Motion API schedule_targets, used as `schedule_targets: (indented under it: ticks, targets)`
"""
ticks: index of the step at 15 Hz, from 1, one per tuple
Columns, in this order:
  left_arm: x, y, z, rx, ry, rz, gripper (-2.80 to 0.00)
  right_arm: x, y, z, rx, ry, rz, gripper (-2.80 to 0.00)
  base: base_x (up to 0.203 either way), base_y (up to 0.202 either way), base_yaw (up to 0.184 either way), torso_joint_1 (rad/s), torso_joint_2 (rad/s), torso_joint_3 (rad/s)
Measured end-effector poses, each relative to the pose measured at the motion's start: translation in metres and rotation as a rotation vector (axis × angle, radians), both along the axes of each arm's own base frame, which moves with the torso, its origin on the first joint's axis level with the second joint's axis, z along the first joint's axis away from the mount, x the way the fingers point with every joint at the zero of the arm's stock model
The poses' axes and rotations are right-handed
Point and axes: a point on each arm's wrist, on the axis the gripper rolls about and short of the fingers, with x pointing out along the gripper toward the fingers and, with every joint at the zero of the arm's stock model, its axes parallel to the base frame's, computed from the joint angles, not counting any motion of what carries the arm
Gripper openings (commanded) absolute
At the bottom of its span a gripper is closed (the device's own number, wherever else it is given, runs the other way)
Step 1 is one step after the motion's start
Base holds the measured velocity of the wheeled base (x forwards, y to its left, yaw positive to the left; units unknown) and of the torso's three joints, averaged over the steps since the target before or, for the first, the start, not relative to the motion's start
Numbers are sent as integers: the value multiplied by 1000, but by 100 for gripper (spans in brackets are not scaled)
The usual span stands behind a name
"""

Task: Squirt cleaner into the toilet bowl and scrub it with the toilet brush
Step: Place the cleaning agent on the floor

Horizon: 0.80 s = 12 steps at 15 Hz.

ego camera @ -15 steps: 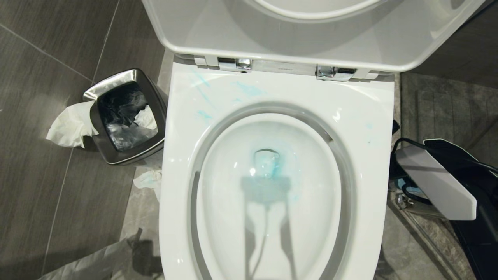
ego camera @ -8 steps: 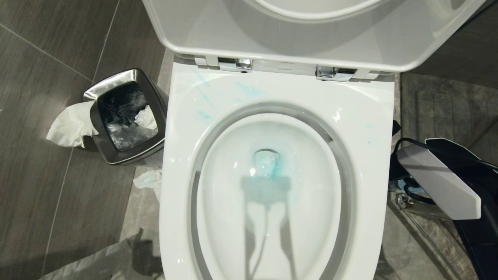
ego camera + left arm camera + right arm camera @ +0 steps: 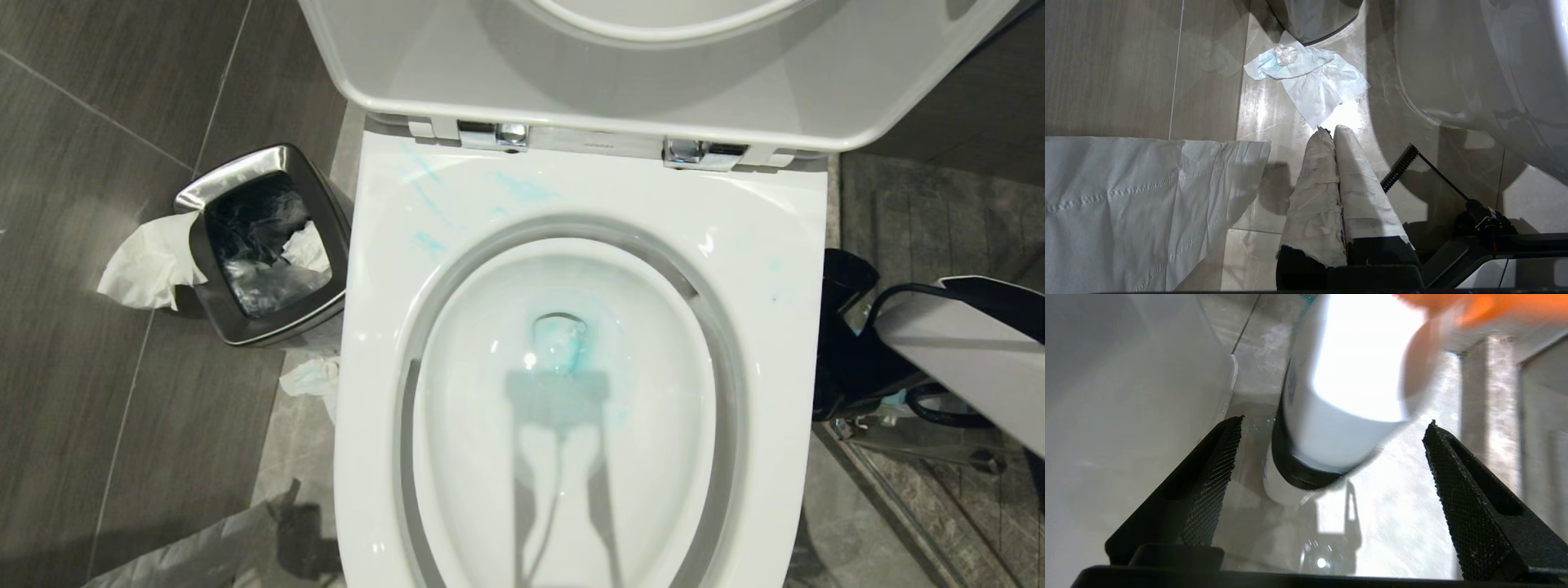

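The glossy white ceramic toilet bowl (image 3: pixel 571 392) holds turquoise cleaner (image 3: pixel 571 347) tinting its water and smearing the rim. Beside it on the floor, the right gripper (image 3: pixel 1331 490) spreads its textured black fingers around a smooth, probably slippery white cylinder (image 3: pixel 1343 396), grasping nothing. The left gripper (image 3: pixel 1329 134), paper-wrapped, hangs clenched and empty.

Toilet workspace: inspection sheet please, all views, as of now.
Surface: grey floor tiles; bare stretches beside the toilet.
Job's things: toilet bowl with lid up; turquoise cleaner tints the water and smears the rim; toilet brush not seen.
Clutter: steel waste bin with tissue over its edge; crumpled tissue on floor; white cylindrical container before right gripper.
Grippers: left gripper shut, paper-wrapped, low by the bowl's side. Right gripper open, holding nothing.
Cables: black cable on right arm.
Surroundings: dark wall behind the toilet; raised stone curb at the right.
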Motion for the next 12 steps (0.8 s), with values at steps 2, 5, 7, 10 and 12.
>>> schedule_targets:
  ticks: [2,5,7,10,12]
  targets:
    - [0,0,0,-1,0,1,-280,-21,1,7,1,28,5,0,0,0,0,0,0,0]
    - [0,0,0,-1,0,0,-280,-56,-2,19,-2,61,5,0,0,0,0,0,0,0]
    - [0,0,0,0,0,0,-280,-83,-2,27,3,80,-8,-280,0,0,0,0,0,0]
    - [0,0,0,0,0,0,-280,-117,-3,44,4,73,-13,-280,0,0,0,0,0,0]
    - [0,0,0,0,0,0,-280,-134,-6,57,-12,59,-32,-280,0,0,0,0,0,0]
